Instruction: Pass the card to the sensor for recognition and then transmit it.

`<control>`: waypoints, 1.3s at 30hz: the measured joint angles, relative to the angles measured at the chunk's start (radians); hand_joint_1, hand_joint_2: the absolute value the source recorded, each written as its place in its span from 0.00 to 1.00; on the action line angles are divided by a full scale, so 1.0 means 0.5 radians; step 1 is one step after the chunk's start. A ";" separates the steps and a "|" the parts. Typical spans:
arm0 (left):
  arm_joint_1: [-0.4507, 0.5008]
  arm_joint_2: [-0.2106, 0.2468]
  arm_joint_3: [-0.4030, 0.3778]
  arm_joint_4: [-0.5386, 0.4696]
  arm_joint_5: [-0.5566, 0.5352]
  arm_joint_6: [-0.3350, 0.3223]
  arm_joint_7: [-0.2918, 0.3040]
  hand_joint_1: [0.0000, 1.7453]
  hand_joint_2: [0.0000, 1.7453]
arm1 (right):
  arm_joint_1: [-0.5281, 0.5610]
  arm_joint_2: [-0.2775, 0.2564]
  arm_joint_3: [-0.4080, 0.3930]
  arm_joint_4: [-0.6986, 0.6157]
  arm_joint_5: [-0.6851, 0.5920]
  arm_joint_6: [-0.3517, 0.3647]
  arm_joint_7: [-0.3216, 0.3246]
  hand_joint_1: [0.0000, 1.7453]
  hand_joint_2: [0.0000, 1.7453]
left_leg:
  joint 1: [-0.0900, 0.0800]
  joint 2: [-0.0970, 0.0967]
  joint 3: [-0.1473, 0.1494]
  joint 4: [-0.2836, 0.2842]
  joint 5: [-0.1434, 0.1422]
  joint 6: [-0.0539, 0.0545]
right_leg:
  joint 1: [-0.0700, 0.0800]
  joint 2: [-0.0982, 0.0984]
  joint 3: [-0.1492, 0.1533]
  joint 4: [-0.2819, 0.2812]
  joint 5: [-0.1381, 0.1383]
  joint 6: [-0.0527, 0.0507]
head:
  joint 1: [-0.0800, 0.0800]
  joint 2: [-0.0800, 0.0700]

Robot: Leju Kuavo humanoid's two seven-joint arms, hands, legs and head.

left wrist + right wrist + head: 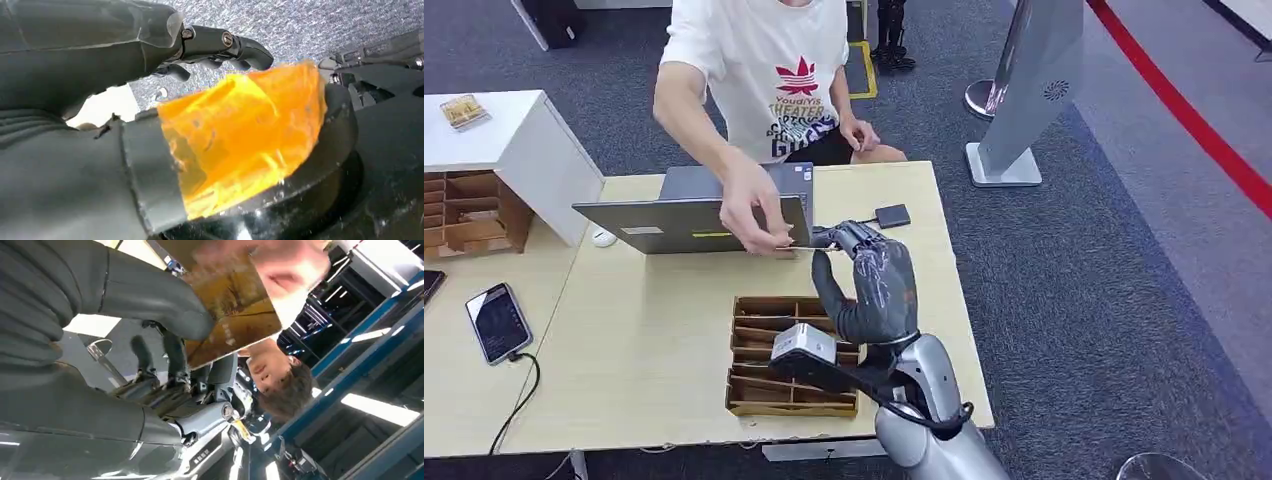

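Note:
My right hand [874,280] is raised over the middle of the wooden table [644,350], palm turned up. It pinches a thin card [801,247] at its fingertips. In the right wrist view the card [230,315] is yellow-brown, held between the thick thumb [150,295] and the darker fingers. A person's hand [752,212] reaches across the table and grips the card's other end; their fingers [295,275] lie on it. The small black sensor [892,215] lies flat on the table just beyond my hand. My left hand [90,60] hangs low over grey carpet, fingers loosely apart and holding nothing.
An open grey laptop [689,215] stands behind the card. A brown compartmented card box [774,330] sits under my forearm. The person in a white T-shirt [764,60] sits at the far side. A phone [497,320] on a cable lies at the left.

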 joint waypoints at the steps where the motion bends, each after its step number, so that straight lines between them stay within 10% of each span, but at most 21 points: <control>1: -0.002 0.005 0.000 0.006 0.005 0.005 0.007 0.00 0.00 | -0.001 0.000 0.001 0.006 -0.002 -0.001 -0.002 1.00 1.00 | 0.000 0.000 0.000 0.000 0.000 0.000 | 0.000 0.000 0.000 0.000 0.000 0.000 | -0.001 0.000; 31: -0.036 0.092 0.003 0.096 0.035 0.055 0.091 0.00 0.00 | -0.019 0.006 0.017 0.065 -0.057 -0.012 -0.022 1.00 1.00 | 0.000 0.000 0.000 0.000 0.000 0.000 | 0.000 0.000 0.000 0.000 0.000 0.000 | 0.000 0.000; 39: -0.038 0.092 0.036 0.106 0.071 0.085 0.113 0.00 0.00 | 0.085 -0.002 -0.040 -0.135 -0.626 0.199 -0.090 1.00 1.00 | 0.000 0.000 0.000 0.000 0.000 0.000 | 0.000 0.000 -0.002 0.000 0.000 0.000 | -0.001 0.000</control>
